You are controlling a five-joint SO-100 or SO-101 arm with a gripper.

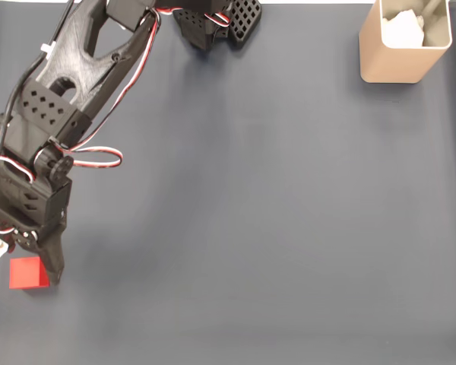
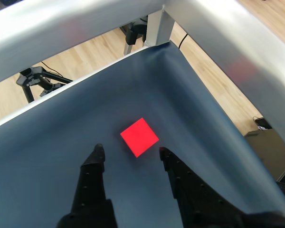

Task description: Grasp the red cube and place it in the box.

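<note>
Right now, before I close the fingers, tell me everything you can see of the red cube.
The red cube is small, bright red, with plain matte faces and crisp edges. It sits flat on the dark mat near the left edge of the fixed view, corner turned toward the wrist camera. The open gripper hangs just short of it, fingertips to either side; contact isn't evident.

Black perforated arm with red-white cables.

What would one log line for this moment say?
phase: approach | fingers: open, just short of red cube | cube: on mat, ungrasped | box: far corner
</note>
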